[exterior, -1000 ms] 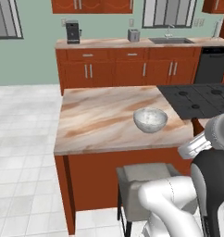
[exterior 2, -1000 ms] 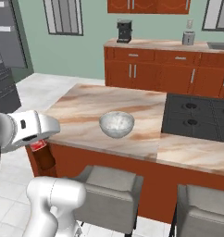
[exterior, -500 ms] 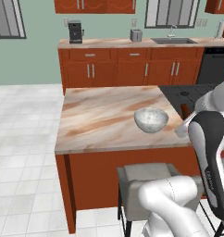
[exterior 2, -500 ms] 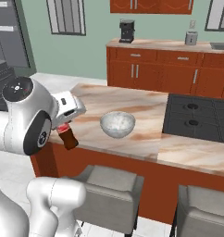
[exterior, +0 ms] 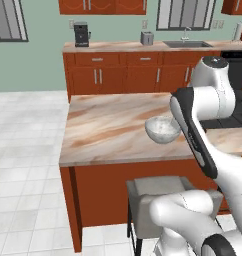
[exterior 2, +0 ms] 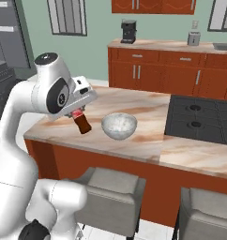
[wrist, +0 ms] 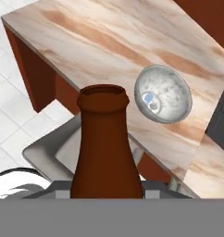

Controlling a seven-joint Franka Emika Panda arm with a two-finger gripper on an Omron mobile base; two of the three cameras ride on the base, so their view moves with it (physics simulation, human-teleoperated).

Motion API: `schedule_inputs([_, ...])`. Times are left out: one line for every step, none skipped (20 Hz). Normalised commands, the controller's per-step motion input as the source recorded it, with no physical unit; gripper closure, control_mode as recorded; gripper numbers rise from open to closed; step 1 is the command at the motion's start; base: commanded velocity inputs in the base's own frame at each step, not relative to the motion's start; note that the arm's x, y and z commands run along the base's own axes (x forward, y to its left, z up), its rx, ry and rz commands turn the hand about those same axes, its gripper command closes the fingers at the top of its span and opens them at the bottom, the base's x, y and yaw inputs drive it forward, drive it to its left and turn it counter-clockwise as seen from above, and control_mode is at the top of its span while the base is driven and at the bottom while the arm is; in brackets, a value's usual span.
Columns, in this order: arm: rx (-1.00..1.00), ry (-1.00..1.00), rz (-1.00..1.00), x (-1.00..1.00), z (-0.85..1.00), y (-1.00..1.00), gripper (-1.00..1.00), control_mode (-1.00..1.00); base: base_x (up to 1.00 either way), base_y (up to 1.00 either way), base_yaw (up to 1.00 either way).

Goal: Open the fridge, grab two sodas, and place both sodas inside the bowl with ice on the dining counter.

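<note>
Dark brown glass soda bottle [exterior 2: 82, 123] with narrow neck and a red band near the cap hung tilted at centre-left of the right base view, neck clamped in the white arm's two-finger gripper [exterior 2: 77, 112]. Jaws part-closed around the neck; nothing else held. In the hand view the same bottle [wrist: 106, 148] rose from the bottom centre, base upward in the frame.

Small round pale grey speckled bowl with ice [exterior 2: 118, 125] sat just right of the bottle, apart from it, on the long dining counter [exterior 2: 143, 140] with beige-pink marbled stone top and red-brown wood base. In the left base view the bowl [exterior: 162, 129] lay at centre-right, partly behind the arm. Hand view put the bowl [wrist: 163, 94] at upper right of centre, glossy, mottled inside.

Inset black cooktop [exterior 2: 202, 118] at right of the counter. Grey padded stools [exterior 2: 110, 193] below its near edge. Behind: wall counter with red-brown cabinets [exterior: 128, 75], black coffee maker [exterior: 81, 34], pale green wall, white tiled floor [exterior: 23, 150]. Matte grey fridge [exterior 2: 5, 42] at upper left of the right base view.

Against half a second before: bottle carried higher and nearer the bowl; views shifted slightly too.
</note>
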Motion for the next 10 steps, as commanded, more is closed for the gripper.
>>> schedule_inputs([-0.02, 0.17, 0.04, 0.97, -0.41, 0.00, 1.00, -1.00, 0.00, 0.00, 0.00])
schedule_inputs([-0.02, 0.17, 0.05, 0.95, -0.48, 0.00, 1.00, -1.00, 0.00, 0.00, 0.00])
schedule_inputs([0.00, 0.14, 0.06, 0.88, -0.52, 0.00, 1.00, -1.00, 0.00, 0.00, 0.00])
schedule_inputs([0.00, 0.10, 0.07, 0.85, -0.52, 0.00, 1.00, -1.00, 0.00, 0.00, 0.00])
schedule_inputs([0.00, 0.03, 0.09, 0.82, -0.53, -0.04, 1.00, -1.00, 0.00, 0.00, 0.00])
schedule_inputs([0.00, 0.00, 0.11, 0.78, -0.49, -0.08, 1.00, -1.00, 0.00, 0.00, 0.00])
schedule_inputs([0.00, 0.00, 0.12, 0.76, -0.47, -0.07, 1.00, -1.00, 0.00, 0.00, 0.00])
schedule_inputs([0.00, 0.00, 0.14, 0.73, -0.49, -0.18, 1.00, -1.00, 0.00, 0.00, 0.00])
schedule_inputs([0.00, 0.00, 0.14, 0.79, -0.47, -0.16, 1.00, -1.00, 0.00, 0.00, 0.00])
schedule_inputs([0.00, 0.00, 0.14, 0.79, -0.43, -0.19, 1.00, -1.00, 0.00, 0.00, 0.00])
